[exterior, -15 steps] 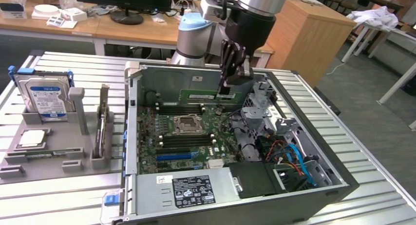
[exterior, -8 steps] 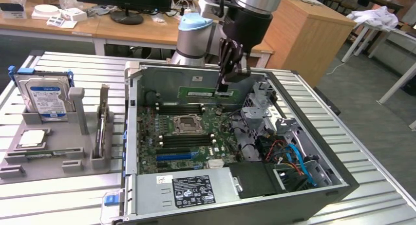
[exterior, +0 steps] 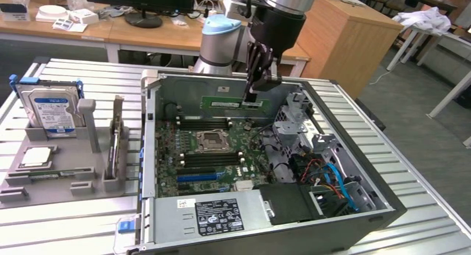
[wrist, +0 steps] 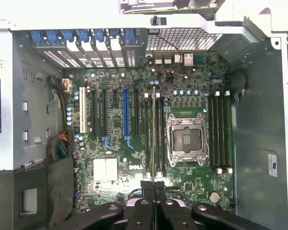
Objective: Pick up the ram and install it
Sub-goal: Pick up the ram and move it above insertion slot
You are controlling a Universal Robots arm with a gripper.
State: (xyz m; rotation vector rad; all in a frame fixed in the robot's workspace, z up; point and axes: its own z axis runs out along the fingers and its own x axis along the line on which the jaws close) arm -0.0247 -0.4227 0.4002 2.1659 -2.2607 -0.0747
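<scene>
Claw [exterior: 252, 102] first: from my seat I see its two dark fingers pinched together on the ram [exterior: 224, 104], gripping it near one end. The stick hangs level in the air inside the open case [exterior: 176, 92], above the board and touching nothing else.

Through the wrist camera the ram [wrist: 154, 134] shows edge-on, a thin pale-green line running out from the claw [wrist: 154, 184]. It lies along the bank of long black memory slots [wrist: 148, 139] just beside the processor socket [wrist: 186, 139]. I cannot tell which slot it sits over.

So I judge the pick-up done and the install not: the stick is clear of the slots, not seated, and no latch is closed on it.

The ram is a flat, stiff strip of green circuit board, long and narrow. The slots are slim black plastic channels with white end clips, and a second bank [wrist: 220, 134] flanks the socket's far side. The socket is a square frame of shiny metal. Round them the motherboard [wrist: 201, 191] is matte green, crowded with small parts, with one bright blue slot [wrist: 126, 112]. The case walls are dull grey sheet metal. Outside it, on the exterior view's left, a hard drive [exterior: 53, 109] stands in a grey holder [exterior: 66, 161] on the ribbed metal table [exterior: 74, 222].
</scene>
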